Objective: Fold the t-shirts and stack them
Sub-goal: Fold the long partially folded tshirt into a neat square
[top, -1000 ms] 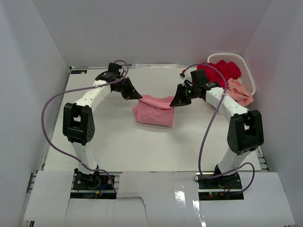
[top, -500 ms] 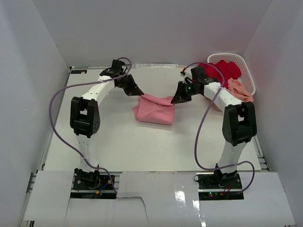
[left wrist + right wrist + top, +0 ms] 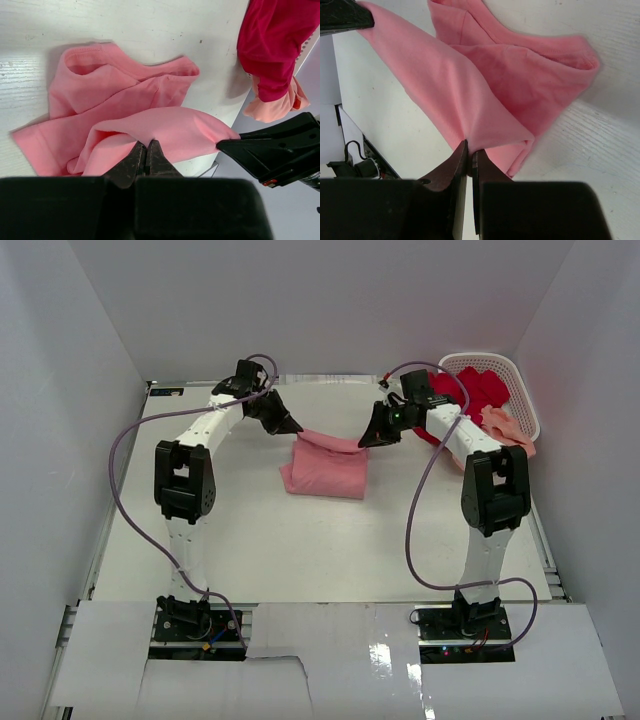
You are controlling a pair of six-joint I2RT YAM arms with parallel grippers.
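Mid-fold, seen from my remote station: the medium pink cotton t-shirt point(image 3: 325, 472) lies well to the left of the white perforated plastic basket point(image 3: 522, 392), out toward the middle of the table. The left gripper point(image 3: 296, 430) is clenched on one end of the shirt's far edge and the right gripper point(image 3: 363, 443), the one nearer the basket, is clamped on the other. The edge is stretched between them and raised off the rest of the shirt, which lies bunched below. I judge this to be a fold in progress on the first shirt. Next, both grippers should open and let go of the edge about where it is now, at the shirt's far side. The deep red t-shirt point(image 3: 478, 388) spills out of the basket. The pale peach-salmon t-shirt point(image 3: 508, 432) drapes just beside the basket's near side. Both are untouched. The surface is a white tabletop point(image 3: 300, 550), enclosed by plain white walls point(image 3: 330, 310).
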